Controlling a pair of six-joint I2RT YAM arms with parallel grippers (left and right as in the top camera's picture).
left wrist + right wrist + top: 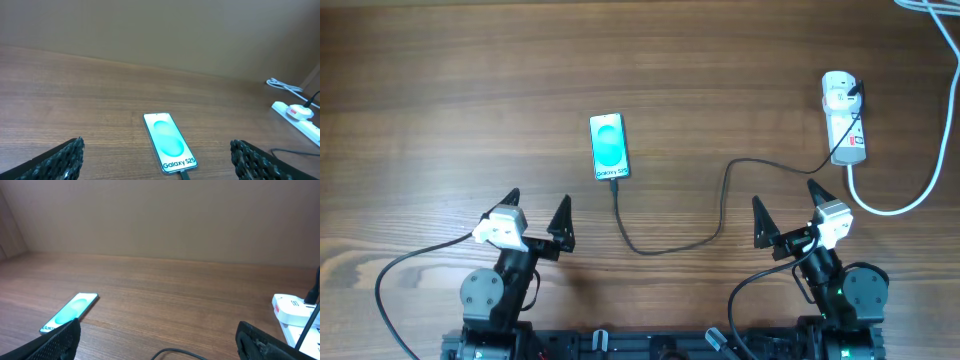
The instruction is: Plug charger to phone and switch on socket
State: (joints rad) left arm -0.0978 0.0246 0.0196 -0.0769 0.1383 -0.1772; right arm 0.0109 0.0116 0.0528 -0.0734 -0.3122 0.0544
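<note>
1. Table [440, 90]: brown wood-grain top that carries every item below.
2. Phone [609, 147]: lies flat, a little left of the table's middle, screen up and lit. There is a teal oval on pale blue, with the "Galaxy" text at the end nearest the arms.
3. Charger [672, 243]: thin black cable. Its small connector meets the phone's near end and appears plugged in, though the overhead view is too coarse to confirm full seating. From there it runs toward the arms, loops right, climbs, then crosses right to a black plug sitting in the socket's far end.
4. Socket [843, 118]: white oblong strip at the far right, well apart from the phone. Its grey panel with red marks is at the near end. The switch position cannot be read.
5. White cable [921, 196]: thicker lead that leaves the socket's near end and curves right and away.
6. Left gripper [537, 204]: fingers spread wide, holding nothing, near and left of the phone.
7. Right gripper [784, 197]: fingers spread wide, holding nothing, just beside the charger's right-hand run.
</note>
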